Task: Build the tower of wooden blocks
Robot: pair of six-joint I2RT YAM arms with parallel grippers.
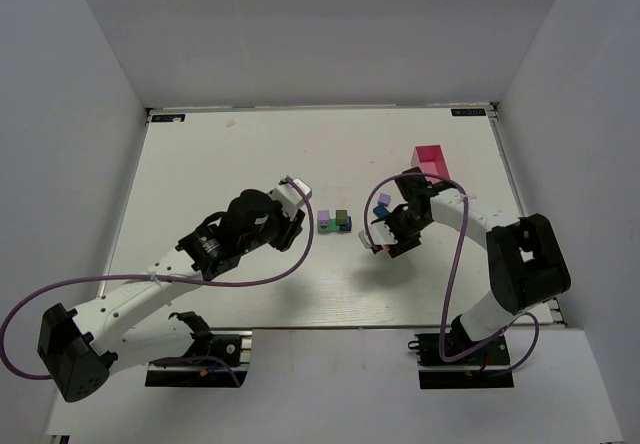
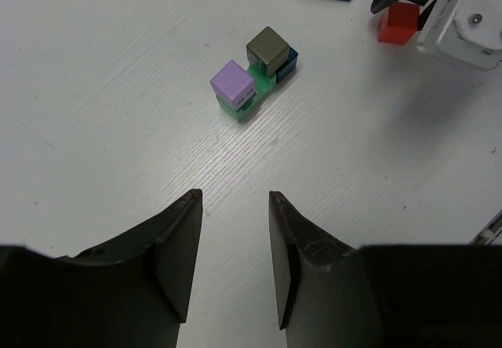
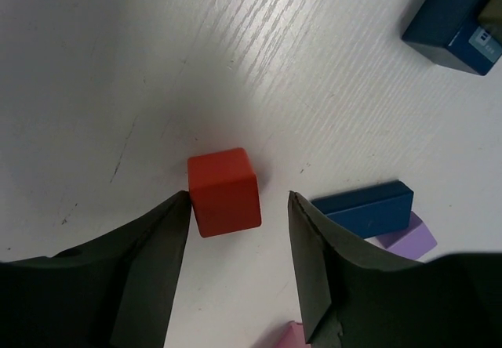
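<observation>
The right gripper, jaws apart, straddles the red cube, which sits off-centre near one finger; closing may twist it or snag the blue slab just beside. The left gripper, apart and empty, faces the low wood block tower mid-table; a skewed cube might unsettle it.

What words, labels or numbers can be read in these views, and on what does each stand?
Nothing reads clearly.
The left sticker, dark, at the table far corner: pale print, too small to read.
The right sticker, dark, at the other far corner: too small to read.
The white label on the blue block: dark marks, blurred.
The pale label on the purple cube: blurred.
</observation>
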